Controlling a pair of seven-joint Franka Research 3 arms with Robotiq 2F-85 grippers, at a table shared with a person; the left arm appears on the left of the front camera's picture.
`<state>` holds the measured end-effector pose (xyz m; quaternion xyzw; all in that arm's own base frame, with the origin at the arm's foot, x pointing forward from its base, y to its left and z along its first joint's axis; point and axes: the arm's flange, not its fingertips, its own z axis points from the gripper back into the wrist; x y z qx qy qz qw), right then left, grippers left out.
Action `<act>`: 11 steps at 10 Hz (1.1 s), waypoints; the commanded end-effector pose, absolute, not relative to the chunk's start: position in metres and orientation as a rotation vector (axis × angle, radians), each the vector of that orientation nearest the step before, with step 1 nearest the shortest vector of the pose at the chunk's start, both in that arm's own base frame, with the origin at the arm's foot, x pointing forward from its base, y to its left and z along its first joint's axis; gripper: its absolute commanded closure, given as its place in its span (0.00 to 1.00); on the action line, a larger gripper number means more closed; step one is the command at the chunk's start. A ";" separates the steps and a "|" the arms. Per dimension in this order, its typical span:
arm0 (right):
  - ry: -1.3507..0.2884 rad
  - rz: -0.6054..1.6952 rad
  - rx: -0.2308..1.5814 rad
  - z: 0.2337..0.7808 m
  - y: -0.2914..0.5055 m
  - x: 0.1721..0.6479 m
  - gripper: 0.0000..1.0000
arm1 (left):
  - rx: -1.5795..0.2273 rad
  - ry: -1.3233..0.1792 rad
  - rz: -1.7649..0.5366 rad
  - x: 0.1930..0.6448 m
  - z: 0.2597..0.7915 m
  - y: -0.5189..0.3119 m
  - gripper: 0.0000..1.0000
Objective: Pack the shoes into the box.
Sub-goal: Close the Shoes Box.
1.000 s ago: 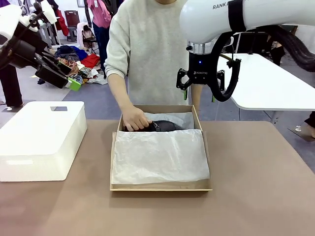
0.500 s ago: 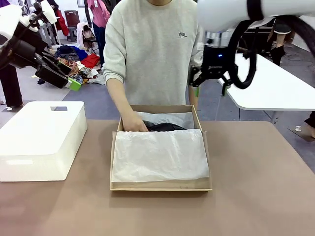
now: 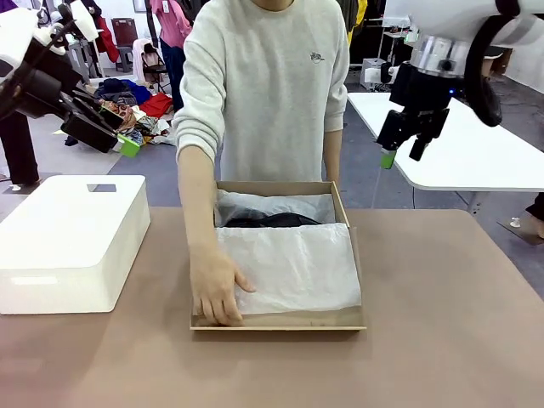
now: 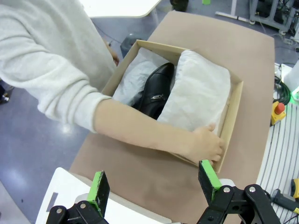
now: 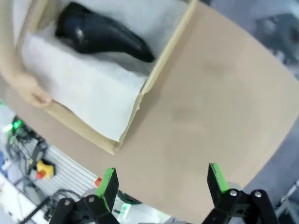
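Observation:
The brown cardboard box [image 3: 280, 321] lies open in the middle of the table, lined with white tissue paper [image 3: 293, 268]. One glossy black shoe [image 3: 272, 220] lies along its far side, half tucked into the paper; the same shoe [image 4: 156, 91] shows its buckle in the left wrist view and lies bare [image 5: 100, 35] in the right wrist view. A person's hand [image 3: 214, 293] presses the paper at the box's front left corner. My left gripper [image 3: 121, 130] hangs open high at the left, above the bin. My right gripper [image 3: 403, 155] is open, raised beyond the box's far right corner.
A large white plastic bin [image 3: 72, 242] stands upright at the table's left. The person stands at the far edge behind the box. A white side table [image 3: 476, 149] is beyond the right side. Bare brown tabletop [image 3: 450, 314] stretches right of the box.
My right arm rose and swung right, away from above the box's far edge. The person's hand left the shoe at the back and came to the front left corner, onto the paper.

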<state>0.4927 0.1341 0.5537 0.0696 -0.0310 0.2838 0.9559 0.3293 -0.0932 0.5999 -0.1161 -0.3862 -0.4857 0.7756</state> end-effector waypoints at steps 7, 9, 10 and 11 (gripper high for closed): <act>-0.055 0.718 0.342 0.532 0.120 0.499 0.00 | -0.265 -0.841 -1.062 0.330 0.600 -0.092 0.00; -0.055 0.718 0.342 0.532 0.120 0.499 0.00 | -0.265 -0.841 -1.062 0.330 0.600 -0.092 0.00; -0.055 0.718 0.342 0.532 0.120 0.499 0.00 | -0.265 -0.841 -1.062 0.330 0.600 -0.092 0.00; -0.045 0.722 0.354 0.530 0.121 0.499 0.00 | -0.265 -0.841 -1.062 0.330 0.600 -0.092 0.00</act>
